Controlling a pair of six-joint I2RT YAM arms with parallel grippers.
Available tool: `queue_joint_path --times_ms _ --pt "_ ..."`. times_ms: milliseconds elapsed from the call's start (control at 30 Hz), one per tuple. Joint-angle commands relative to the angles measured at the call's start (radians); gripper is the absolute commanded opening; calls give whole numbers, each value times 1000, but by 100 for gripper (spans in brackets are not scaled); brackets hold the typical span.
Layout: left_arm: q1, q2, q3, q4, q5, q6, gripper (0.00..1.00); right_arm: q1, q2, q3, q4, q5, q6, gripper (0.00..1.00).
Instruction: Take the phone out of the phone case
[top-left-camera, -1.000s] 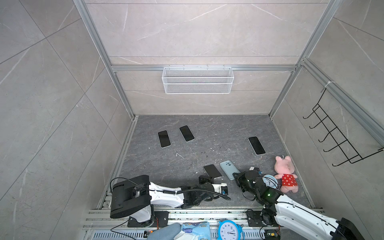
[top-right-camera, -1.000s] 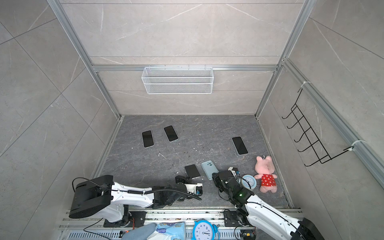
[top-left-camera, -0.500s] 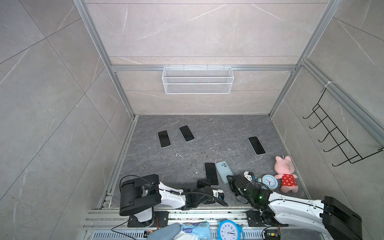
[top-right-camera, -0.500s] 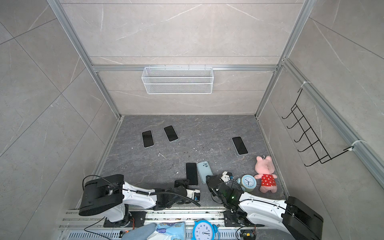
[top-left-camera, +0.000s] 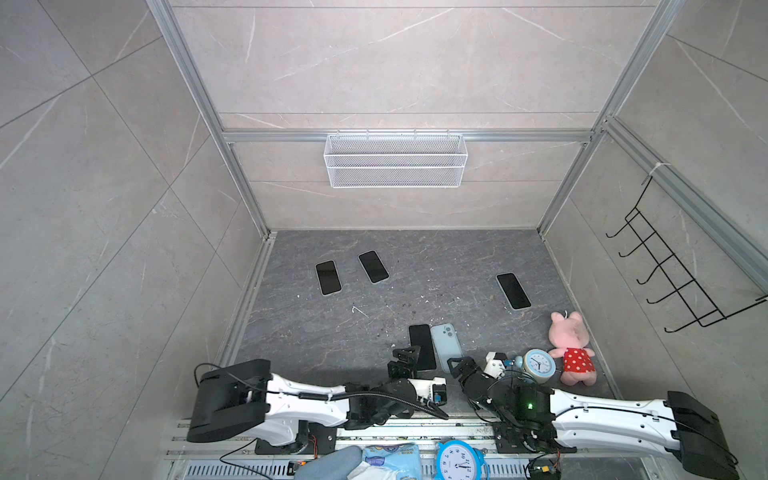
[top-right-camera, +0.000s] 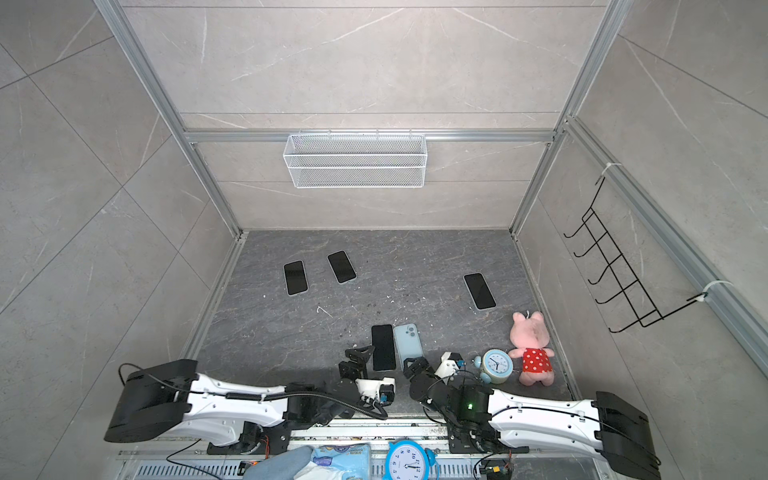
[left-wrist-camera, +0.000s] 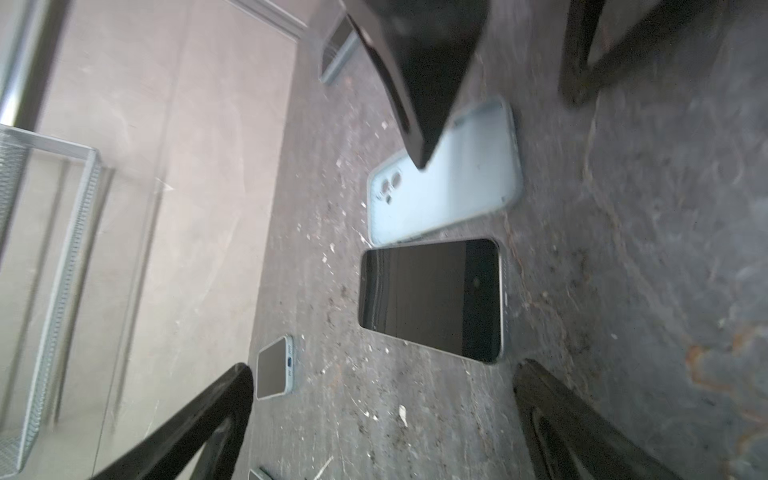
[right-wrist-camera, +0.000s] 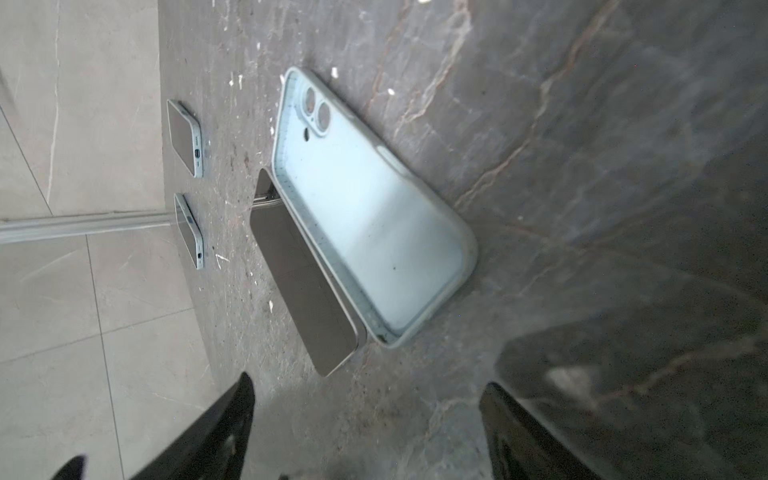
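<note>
The phone (top-left-camera: 422, 347) lies screen-up on the table (top-left-camera: 324, 332), out of the pale blue case (top-left-camera: 446, 345), which lies just beside it at its 3 o'clock. Left fingers (left-wrist-camera: 232, 390) and right fingers (right-wrist-camera: 237, 407) stand spread wide at their 6 o'clock ends, gripping nothing.

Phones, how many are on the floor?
4: two far phones on the left, one far phone on the right, and the near phone beside the empty case.
</note>
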Motion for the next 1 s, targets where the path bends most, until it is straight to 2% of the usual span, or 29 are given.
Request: queue_joint_path --times_ms 0,67,133,200,300,367,433,467,600,700,767,867,967 --pt "-33 -126 47 -54 -72 -158 100 21 -53 101 -291 64 -152 88" --pt "-31 -193 123 -235 -128 -389 100 21 -82 146 -402 92 -232 89" --pt "-30 -248 181 -393 -181 -625 100 22 -108 207 -497 146 -405 92" --pt "-29 -298 175 -461 -161 -797 100 21 -123 266 -669 228 -395 98" --pt "-30 -363 166 -602 -144 -1056 100 16 -143 323 -799 347 -509 100" --pt "-28 -404 154 -696 -154 -1229 100 -11 -133 340 -798 343 -614 100" --pt "-28 -448 135 -762 -134 -1368 100 -79 -110 345 -742 266 -719 100" --pt "-28 -463 127 -775 -118 -1406 100 -125 -98 343 -708 220 -760 100" --pt "-29 -469 142 -879 -113 -1532 99 -390 -20 300 -453 -102 -962 100" --pt "-29 -403 212 -1029 -143 -1622 99 -524 105 302 -346 -235 -1042 99" --pt "-31 -350 256 -1088 -151 -1643 99 -583 210 322 -298 -310 -1082 93" --pt "-31 -264 317 -1144 -172 -1671 99 -626 307 359 -292 -288 -1086 89" --pt "-31 -197 356 -1152 -193 -1675 100 -695 297 361 -268 -253 -1092 94"
